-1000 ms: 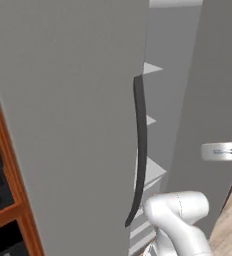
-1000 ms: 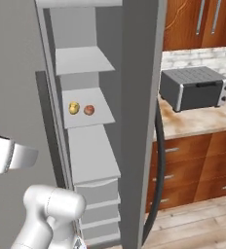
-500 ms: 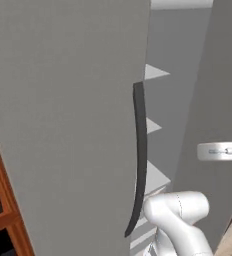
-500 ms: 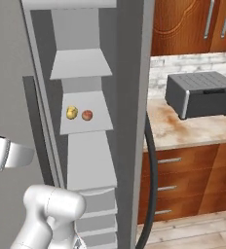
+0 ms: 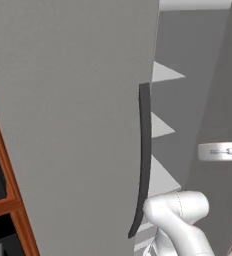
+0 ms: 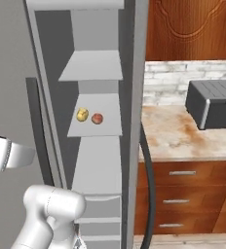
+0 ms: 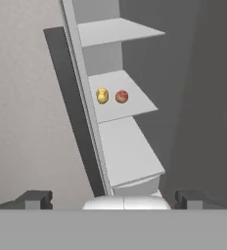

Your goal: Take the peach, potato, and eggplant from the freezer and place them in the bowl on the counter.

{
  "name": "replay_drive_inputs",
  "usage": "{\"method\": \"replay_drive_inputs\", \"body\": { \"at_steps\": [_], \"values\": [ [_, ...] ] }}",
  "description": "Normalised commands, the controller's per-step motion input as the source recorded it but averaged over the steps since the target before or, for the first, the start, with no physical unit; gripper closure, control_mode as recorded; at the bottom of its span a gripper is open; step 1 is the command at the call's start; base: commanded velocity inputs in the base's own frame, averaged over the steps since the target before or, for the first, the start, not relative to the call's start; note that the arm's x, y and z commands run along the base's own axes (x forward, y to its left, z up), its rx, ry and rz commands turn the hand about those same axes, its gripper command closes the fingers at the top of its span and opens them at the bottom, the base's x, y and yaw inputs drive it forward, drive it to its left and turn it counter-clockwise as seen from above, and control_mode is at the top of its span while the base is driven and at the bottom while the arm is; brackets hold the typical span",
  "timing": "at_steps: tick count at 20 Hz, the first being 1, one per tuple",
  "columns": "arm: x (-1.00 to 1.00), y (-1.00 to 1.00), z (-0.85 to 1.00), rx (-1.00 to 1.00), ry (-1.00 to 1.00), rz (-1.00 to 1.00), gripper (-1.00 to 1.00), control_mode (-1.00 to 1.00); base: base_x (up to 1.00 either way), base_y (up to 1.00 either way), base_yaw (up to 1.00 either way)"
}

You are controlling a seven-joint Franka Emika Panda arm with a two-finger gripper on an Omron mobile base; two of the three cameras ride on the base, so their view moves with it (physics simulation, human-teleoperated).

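The freezer (image 6: 96, 34) stands open, with its grey door (image 5: 73, 100) and dark handle (image 5: 145, 150) swung to the right. On a middle shelf (image 6: 105, 129) the pale-yellow potato (image 6: 82, 115) lies just left of the reddish-orange peach (image 6: 97, 118). The hand view looks into the compartment at the potato (image 7: 102, 95) and the peach (image 7: 121, 96) side by side. My gripper (image 7: 113, 198) is open, well short of that shelf, with nothing between its fingertips (image 7: 35, 197). The eggplant and the bowl are out of view.
The marbled counter (image 6: 178, 138) runs right of the freezer, above wooden drawers (image 6: 183, 194). A dark grey box appliance (image 6: 215, 102) sits on it. The right door's curved handle (image 6: 150, 189) hangs beside the opening. More pale shelves (image 7: 118, 31) sit above and below the fruit.
Both base views have shifted and the freezer looms larger, so the camera has moved closer. The potato and peach lie where they were, and the gripper stays open.
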Motion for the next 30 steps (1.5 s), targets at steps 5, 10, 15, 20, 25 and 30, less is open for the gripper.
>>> {"method": "replay_drive_inputs", "body": {
  "at_steps": [5,10,15,20,25,30],
  "values": [
    [0.0,0.0,0.0,0.0,0.0,0.0,-1.0,1.0,0.28,-0.5,0.34],
    [0.09,0.0,0.0,0.0,0.0,-0.01,-1.0,-1.0,0.15,-0.14,-0.01],
    [0.54,-0.15,0.0,0.03,0.04,-0.14,-1.0,-1.0,0.0,0.0,0.0],
    [0.29,-0.2,-0.01,0.1,-0.08,-0.28,-1.0,-1.0,0.0,0.0,0.0],
    [0.14,-0.09,0.0,0.18,-0.16,-0.25,-1.0,-1.0,0.0,0.0,0.0],
    [0.0,-0.21,0.02,0.28,-0.07,-0.04,-1.0,-1.0,0.0,0.0,0.0]
  ]
}}
